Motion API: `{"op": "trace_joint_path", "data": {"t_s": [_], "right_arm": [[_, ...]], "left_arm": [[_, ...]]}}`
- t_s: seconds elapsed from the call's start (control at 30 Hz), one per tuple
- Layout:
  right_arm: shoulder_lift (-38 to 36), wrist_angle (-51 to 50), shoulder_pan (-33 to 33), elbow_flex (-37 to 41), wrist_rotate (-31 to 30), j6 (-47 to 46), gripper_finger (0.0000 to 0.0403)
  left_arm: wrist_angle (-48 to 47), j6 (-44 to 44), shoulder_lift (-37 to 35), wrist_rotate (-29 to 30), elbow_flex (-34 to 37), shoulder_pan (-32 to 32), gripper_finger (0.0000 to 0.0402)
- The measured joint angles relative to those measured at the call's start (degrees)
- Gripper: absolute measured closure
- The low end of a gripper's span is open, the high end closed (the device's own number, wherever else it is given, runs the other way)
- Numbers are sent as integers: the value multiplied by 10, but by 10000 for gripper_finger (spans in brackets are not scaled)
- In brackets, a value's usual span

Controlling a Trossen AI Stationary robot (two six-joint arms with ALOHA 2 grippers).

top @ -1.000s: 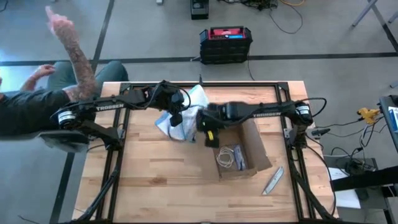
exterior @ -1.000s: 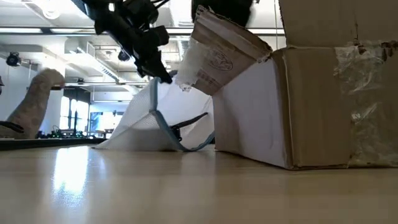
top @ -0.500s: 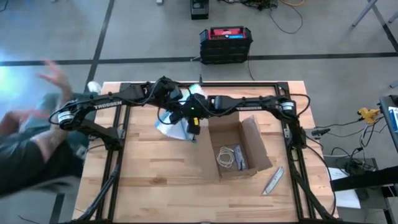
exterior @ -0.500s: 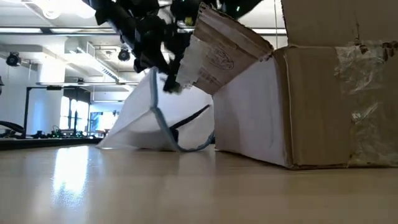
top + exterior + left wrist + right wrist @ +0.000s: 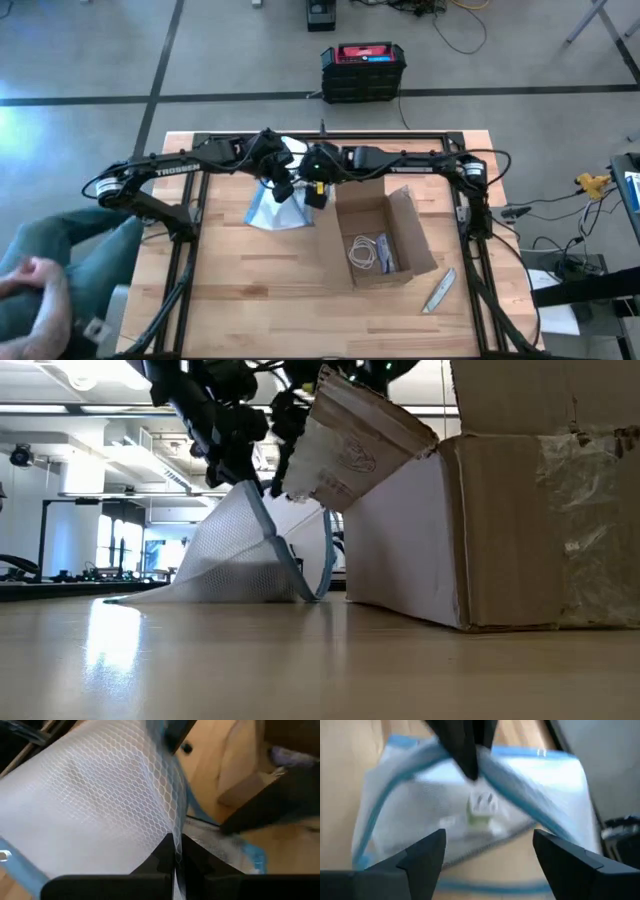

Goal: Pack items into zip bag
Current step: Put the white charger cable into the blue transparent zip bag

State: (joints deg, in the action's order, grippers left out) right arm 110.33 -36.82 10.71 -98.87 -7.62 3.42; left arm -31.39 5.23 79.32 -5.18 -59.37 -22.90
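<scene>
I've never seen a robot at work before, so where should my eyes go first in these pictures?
First, to the middle of the table's far side, where the left hand pinches the rim of a clear, honeycomb-textured plastic zip bag with a blue strip, holding it up, while the right hand hangs open before its mouth. Just right of it sits an open brown cardboard box with a coiled whitish cable and a small blue-and-white packet inside.

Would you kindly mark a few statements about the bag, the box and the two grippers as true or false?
1. The left gripper is shut on the zip bag. True.
2. The right gripper is closed on the bag. False: its fingers are spread open in front of the bag's mouth.
3. The cardboard box is empty. False: whitish items lie inside.
4. A grey tool lies on the table beside the box. True.
</scene>
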Motion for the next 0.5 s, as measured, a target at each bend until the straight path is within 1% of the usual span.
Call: {"op": "trace_joint_path", "data": {"t_s": [0.13, 0.23, 0.37, 0.5], "right_arm": [[-55, -74, -6, 0, 56, -5, 149], [-93, -132, -22, -1, 90, 3, 169], [-115, -212, -53, 3, 96, 10, 186], [-117, -279, -90, 28, 96, -3, 190]], "left_arm": [[16, 0, 12, 1, 16, 0, 401], [21, 2, 22, 1, 24, 0, 401], [26, 2, 35, 1, 24, 0, 401], [38, 2, 46, 1, 24, 0, 401]]}}
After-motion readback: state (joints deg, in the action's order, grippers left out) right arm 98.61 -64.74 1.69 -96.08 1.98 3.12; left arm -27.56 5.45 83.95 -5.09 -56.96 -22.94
